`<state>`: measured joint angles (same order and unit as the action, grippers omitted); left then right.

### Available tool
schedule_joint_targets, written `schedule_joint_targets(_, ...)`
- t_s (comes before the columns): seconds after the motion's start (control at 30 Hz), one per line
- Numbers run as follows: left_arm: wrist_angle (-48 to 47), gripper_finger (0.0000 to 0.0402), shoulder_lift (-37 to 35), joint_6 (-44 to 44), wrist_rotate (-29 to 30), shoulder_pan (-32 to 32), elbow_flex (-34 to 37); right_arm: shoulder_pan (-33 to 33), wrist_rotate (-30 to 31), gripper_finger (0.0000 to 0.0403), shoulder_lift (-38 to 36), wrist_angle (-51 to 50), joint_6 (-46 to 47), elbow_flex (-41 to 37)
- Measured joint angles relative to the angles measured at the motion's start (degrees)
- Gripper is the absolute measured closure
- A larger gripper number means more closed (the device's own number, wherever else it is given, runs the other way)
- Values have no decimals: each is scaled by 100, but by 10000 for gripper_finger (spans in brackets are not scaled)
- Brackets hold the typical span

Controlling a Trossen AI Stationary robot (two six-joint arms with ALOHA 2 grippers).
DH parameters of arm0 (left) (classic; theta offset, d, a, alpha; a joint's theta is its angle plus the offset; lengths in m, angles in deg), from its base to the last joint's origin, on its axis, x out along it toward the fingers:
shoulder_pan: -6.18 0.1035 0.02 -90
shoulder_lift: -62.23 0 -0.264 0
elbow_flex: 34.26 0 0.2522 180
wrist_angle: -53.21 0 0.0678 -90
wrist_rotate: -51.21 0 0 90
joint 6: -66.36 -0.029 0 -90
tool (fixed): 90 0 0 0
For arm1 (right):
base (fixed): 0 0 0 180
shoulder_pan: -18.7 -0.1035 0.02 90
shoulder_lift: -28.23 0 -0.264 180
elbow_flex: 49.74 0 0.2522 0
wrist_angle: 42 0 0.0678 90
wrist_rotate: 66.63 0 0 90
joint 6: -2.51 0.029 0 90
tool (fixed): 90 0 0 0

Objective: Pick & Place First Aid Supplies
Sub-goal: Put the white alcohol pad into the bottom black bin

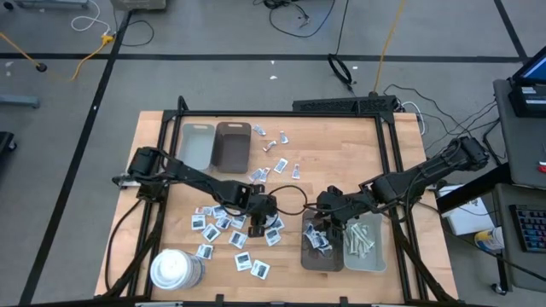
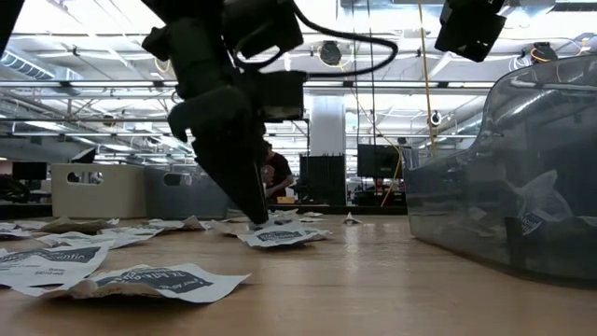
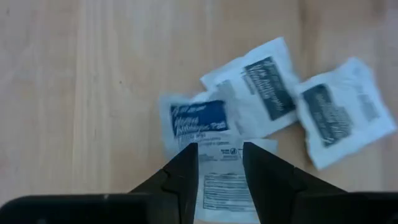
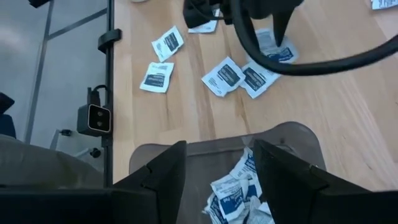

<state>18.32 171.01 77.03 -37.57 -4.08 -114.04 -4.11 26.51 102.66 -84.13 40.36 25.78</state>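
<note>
Left gripper [image 3: 220,163] points down at a slant toward the wooden table [image 1: 341,153], its two dark fingers [image 3: 184,167] parted by a narrow gap with one white packet [image 3: 219,180] lying flat on the wood between them; in the low view the tips reach down among the packets, but whether they pinch this one or merely straddle it cannot be told. Right gripper [image 4: 219,167] hangs with its fingers spread and empty over the dark tray [image 1: 322,247], which already holds a heap of packets. First aid supplies [image 1: 223,223] lie scattered across the table in front of the left arm and further back near the two empty trays [image 1: 215,143]; pale wrapped strips [image 1: 362,237] fill the lighter tray [image 1: 368,261] beside the dark one. Each packet appears to be thin sealed paper or foil: very light, limp, and easily creased. Because a packet lies flush with the wood, a pinch across its flat face is likely to slide; the better hold is on a raised or crinkled edge, with the tips pressed to the table first. Three packets [image 3: 267,87] overlap just beyond the fingers, so a careless closure may lift two at once.
</note>
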Motion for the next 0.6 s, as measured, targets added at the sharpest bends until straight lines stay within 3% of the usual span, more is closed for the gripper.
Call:
schedule_joint_targets(0.23, 50, 304, 196, 1, -39, 4, -17, 0, -13, 222, 0, 52, 0, 0)
schedule_joint_targets(0.47, 64, 389, 206, -69, -121, 7, -20, 0, -13, 222, 0, 59, 0, 0)
schedule_joint_targets(0.6, 44, 386, 206, -62, -312, 17, -17, 0, -14, 222, 0, 58, -13, 0)
